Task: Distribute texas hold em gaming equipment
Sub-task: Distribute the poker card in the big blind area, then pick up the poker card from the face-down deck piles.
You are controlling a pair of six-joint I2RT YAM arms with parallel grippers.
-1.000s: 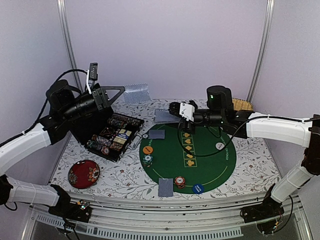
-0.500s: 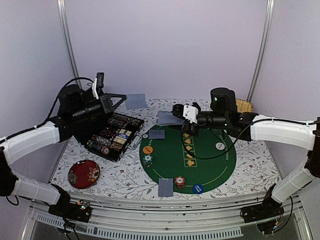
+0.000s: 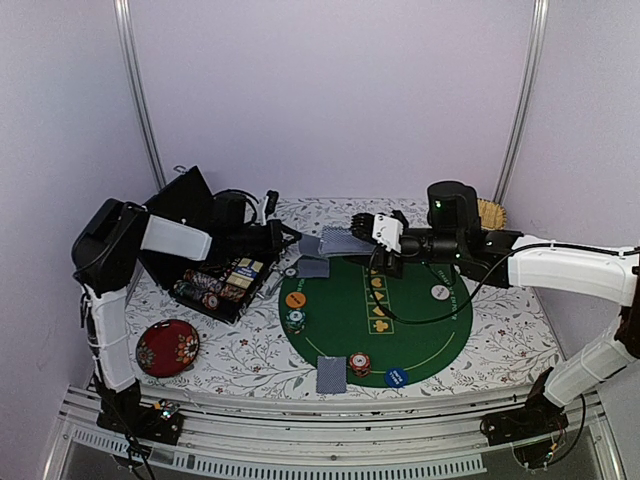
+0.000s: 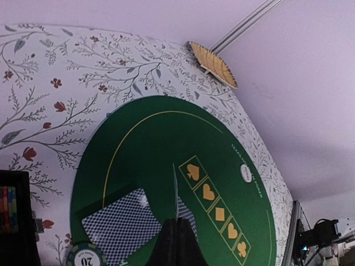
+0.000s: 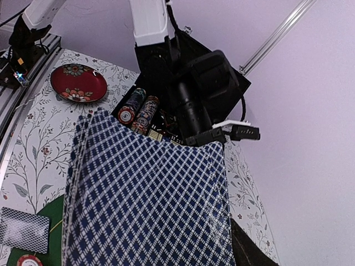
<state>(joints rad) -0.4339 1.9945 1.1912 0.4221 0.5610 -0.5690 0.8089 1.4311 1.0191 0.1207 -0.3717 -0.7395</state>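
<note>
The left gripper (image 4: pixel 176 235) has its jaws pressed together on one thin card (image 4: pixel 175 194). The card is seen edge-on and stands upright over the far-left part of the round green felt mat (image 3: pixel 420 330). The right gripper (image 3: pixel 358 226) pinches a fan (image 5: pixel 150 199) of cards with grey-blue diamond-lattice backs. It holds them above the mat's far edge, close to the left jaws.

The mat lies mid-table on a white cloth printed with leafy sprigs that covers the table (image 3: pixel 500 330). It carries a thin yellow arc and a row of yellow suit symbols. A flat card (image 3: pixel 313 268) rests at its far-left edge and another (image 3: pixel 331 374) at its near edge.

Along the left rim are an orange disc (image 3: pixel 295 299) and a striped green chip stack (image 3: pixel 294 320). At the near rim a red striped stack (image 3: pixel 360 363) sits beside a blue disc (image 3: pixel 396 377). A white disc (image 3: pixel 440 292) lies toward the right rim.

By the table's left edge, an open black case (image 3: pixel 225 275) holds rows of ridged chips. A glossy red floral dish (image 3: pixel 167 347) sits at the near-left corner.
</note>
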